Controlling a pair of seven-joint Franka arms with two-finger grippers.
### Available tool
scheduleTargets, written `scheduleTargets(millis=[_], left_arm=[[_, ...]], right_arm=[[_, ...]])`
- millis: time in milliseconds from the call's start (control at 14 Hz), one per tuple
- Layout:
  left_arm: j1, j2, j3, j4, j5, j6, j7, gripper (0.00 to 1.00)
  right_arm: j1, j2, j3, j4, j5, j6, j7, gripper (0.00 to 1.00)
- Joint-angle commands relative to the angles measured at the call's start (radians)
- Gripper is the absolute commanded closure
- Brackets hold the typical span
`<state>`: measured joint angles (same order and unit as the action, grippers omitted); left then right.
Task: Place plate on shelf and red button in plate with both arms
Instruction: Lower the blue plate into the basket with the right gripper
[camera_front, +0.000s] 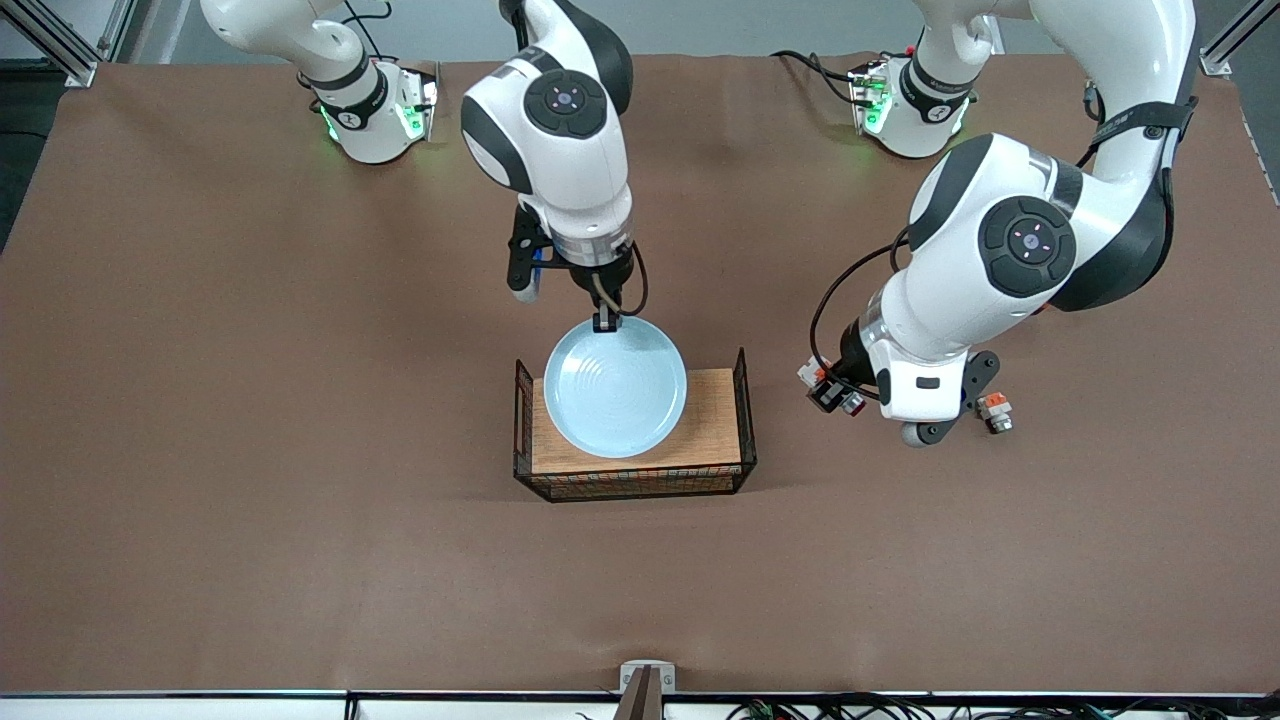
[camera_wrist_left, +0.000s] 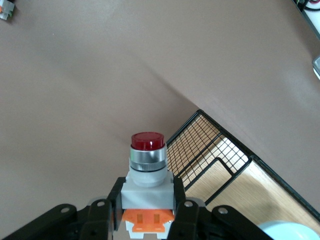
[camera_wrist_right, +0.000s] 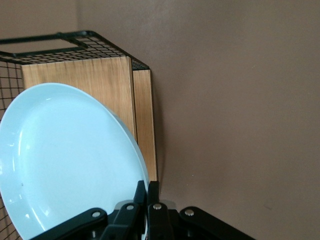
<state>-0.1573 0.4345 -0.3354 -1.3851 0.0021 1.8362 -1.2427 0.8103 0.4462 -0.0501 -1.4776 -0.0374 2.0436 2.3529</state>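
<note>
**Op A:** From my seat, the right hand (camera_front: 605, 322) pinches the rim of the plate (camera_front: 615, 386) at the edge toward the robots' bases. The plate hangs tilted over the wire basket (camera_front: 745, 400), its wooden floor showing at both ends. The basket's mesh walls rise at each end; the brown counter (camera_front: 250, 450) lies open all around it.

**Op B:** I have the left hand (camera_wrist_left: 148, 207) high over the counter toward the left arm's end, well apart from the basket. Its fingers (camera_wrist_left: 116, 197) are pressed on the white body of the red button (camera_wrist_left: 148, 165), orange block back between them. The button's long axis runs straight out from the hand, red cap leading, away from the basket.

**Op A:** Another white-and-orange switch piece (camera_front: 995, 410) lies beside your wrist.
</note>
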Motion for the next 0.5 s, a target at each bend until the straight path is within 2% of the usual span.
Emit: scheduleTargets(millis=[0,143,429], left_arm=[[-0.007,0.001,0.004,0.021,-0.002,-0.002,-0.023,0.65],[-0.005,0.0,0.004,0.021,-0.002,-0.002,-0.023,0.65],[0.001,0.0,0.004,0.021,-0.005,-0.002,-0.023,0.65]], right_arm=[[0.027,0.045,-0.011,0.013,-0.041,0.038,0.048,1.0],[0.027,0.063,-0.011,0.014,-0.073,0.044,0.06,1.0],[0.024,0.072,-0.011,0.014,-0.076,0.055,0.06,0.99]])
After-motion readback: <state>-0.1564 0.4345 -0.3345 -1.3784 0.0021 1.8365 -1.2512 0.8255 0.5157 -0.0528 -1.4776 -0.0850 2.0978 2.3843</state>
